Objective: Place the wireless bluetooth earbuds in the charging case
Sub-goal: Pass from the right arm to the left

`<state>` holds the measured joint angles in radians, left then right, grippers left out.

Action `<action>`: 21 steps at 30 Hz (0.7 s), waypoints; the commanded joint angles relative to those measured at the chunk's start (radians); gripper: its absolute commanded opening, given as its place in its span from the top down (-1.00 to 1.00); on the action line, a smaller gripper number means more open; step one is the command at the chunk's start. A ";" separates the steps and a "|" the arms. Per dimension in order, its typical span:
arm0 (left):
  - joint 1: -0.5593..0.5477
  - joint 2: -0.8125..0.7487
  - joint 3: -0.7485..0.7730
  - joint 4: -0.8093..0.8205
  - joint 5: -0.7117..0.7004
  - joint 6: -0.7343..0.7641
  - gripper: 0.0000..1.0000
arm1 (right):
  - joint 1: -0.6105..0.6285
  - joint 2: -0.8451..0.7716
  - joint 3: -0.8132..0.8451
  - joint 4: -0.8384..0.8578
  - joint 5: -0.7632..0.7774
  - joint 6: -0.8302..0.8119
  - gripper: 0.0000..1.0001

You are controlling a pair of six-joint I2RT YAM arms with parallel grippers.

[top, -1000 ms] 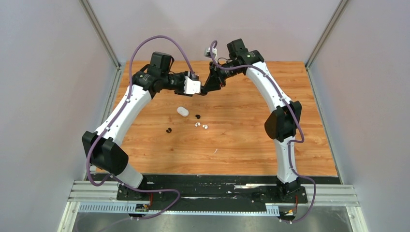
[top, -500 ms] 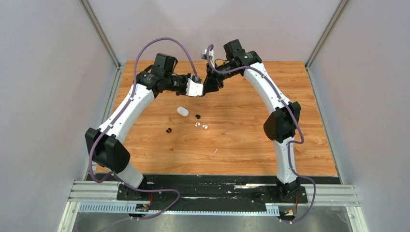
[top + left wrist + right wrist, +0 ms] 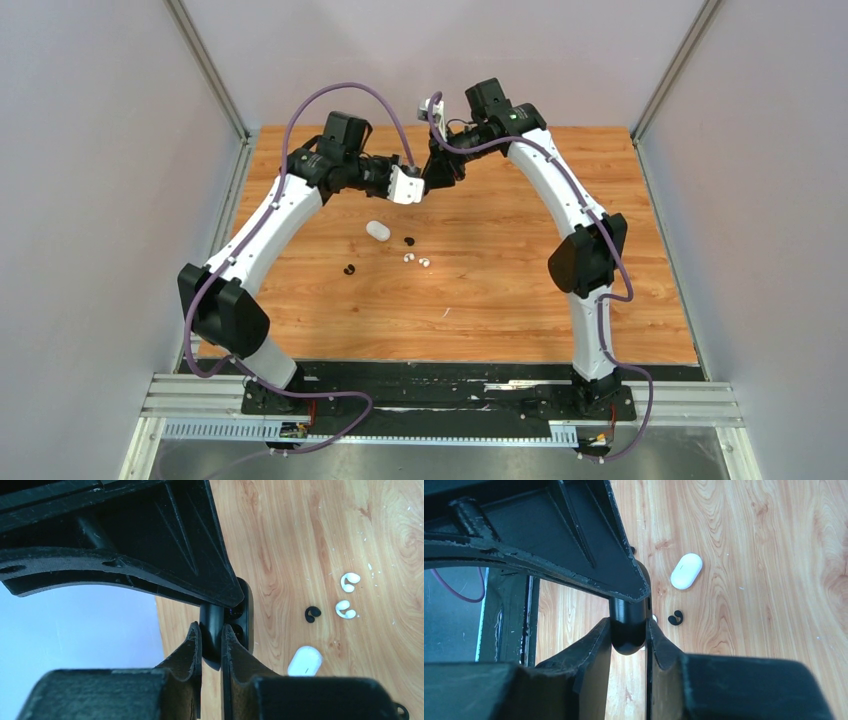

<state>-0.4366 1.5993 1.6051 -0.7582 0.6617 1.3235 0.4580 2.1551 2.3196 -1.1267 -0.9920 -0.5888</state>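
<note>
Well above table (image 3: 520, 290), hands (image 3: 211, 630) (image 3: 629, 627) seemingly share case (image 3: 627, 639).

The black case (image 3: 214, 630) is mostly hidden under the right gripper (image 3: 227, 597). A black earbud (image 3: 400, 710) is cut off at the left wrist view's bottom corner.

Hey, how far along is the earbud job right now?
Done: nothing visible; two black buds and two white buds lie loose on the table, beside the shut white case. In hand: the left gripper and right gripper both pinch the black case, raised above the table. Left: seating all four buds.
</note>
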 commanded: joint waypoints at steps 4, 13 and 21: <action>-0.010 -0.040 -0.044 0.086 -0.049 -0.123 1.00 | -0.005 -0.074 0.029 0.106 0.039 0.106 -0.02; -0.010 -0.079 -0.065 0.187 -0.211 -0.425 1.00 | -0.088 -0.145 -0.041 0.272 -0.017 0.399 -0.47; -0.010 -0.121 -0.095 0.299 -0.314 -0.720 1.00 | -0.095 -0.117 -0.140 0.393 -0.032 0.605 -0.55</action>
<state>-0.4400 1.5341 1.5108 -0.5594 0.4015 0.8146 0.3458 2.0270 2.1983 -0.8322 -0.9768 -0.1368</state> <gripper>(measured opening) 0.159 0.758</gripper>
